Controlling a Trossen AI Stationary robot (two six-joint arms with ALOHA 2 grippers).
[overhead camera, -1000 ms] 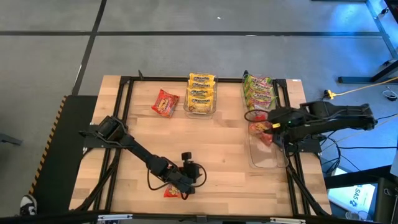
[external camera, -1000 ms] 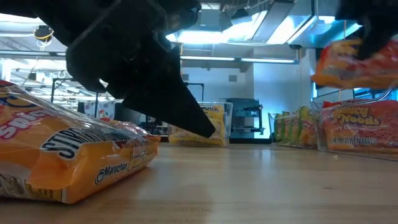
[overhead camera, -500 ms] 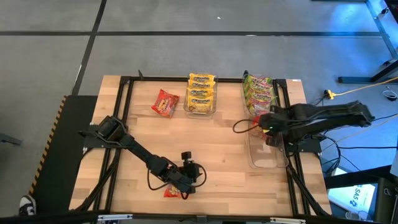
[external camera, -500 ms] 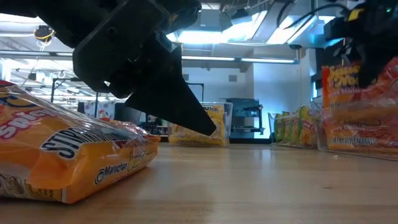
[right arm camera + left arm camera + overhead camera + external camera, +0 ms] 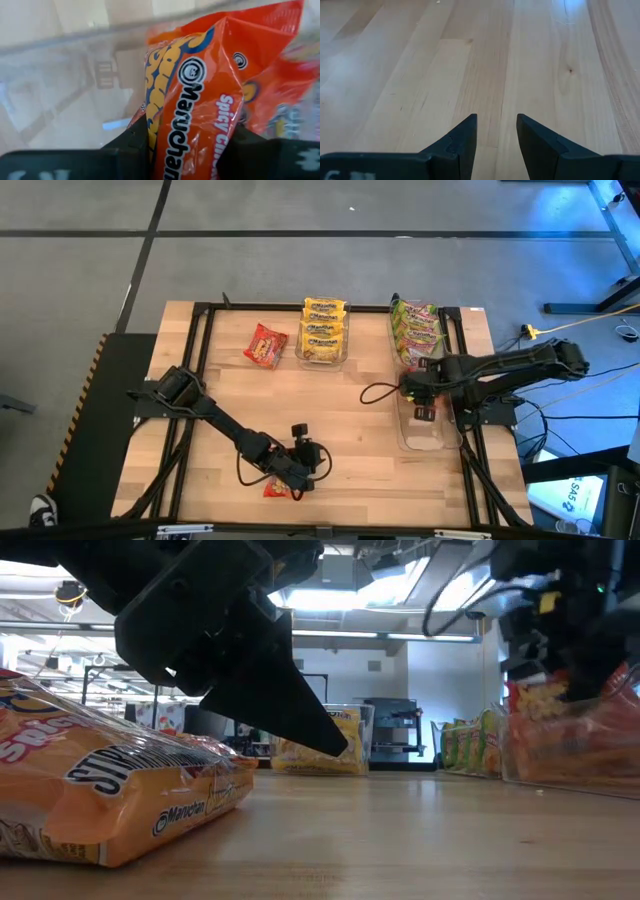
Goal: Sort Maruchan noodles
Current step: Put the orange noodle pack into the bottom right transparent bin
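At the counter's near edge, a red-orange Maruchan packet (image 5: 276, 489) (image 5: 297, 493) lies flat, and the left pincer is held low just beside it. In the left wrist view its two dark fingers (image 5: 461, 141) stand parted over bare wood with nothing between them, so this pincer is released and empty. Whether a fingertip touches the packet cannot be told.

Farther in, by the counter's right edge, the right pincer (image 5: 421, 394) is lowered into a clear bin (image 5: 425, 442). The right wrist view shows its jaws clamped on an orange spicy-chicken packet (image 5: 200, 95), with the bin's clear wall (image 5: 60, 75) just behind it and at least one more orange packet alongside. The step in hand is judged to be the placing of this packet in the red-orange bin; it is not yet let go.

Toward the far edge, a bin of light green packets (image 5: 416, 325) stands just beyond the clear bin, a bin of yellow packets (image 5: 323, 330) stands at the middle of the far edge, and one loose red packet (image 5: 265, 345) lies beside it on the bare counter.

The next move is judged to call for the right jaws to be parted and the arm lifted clear without the packet being dragged out. Two loose red-orange packets would then remain to be carried to the right-hand bin.
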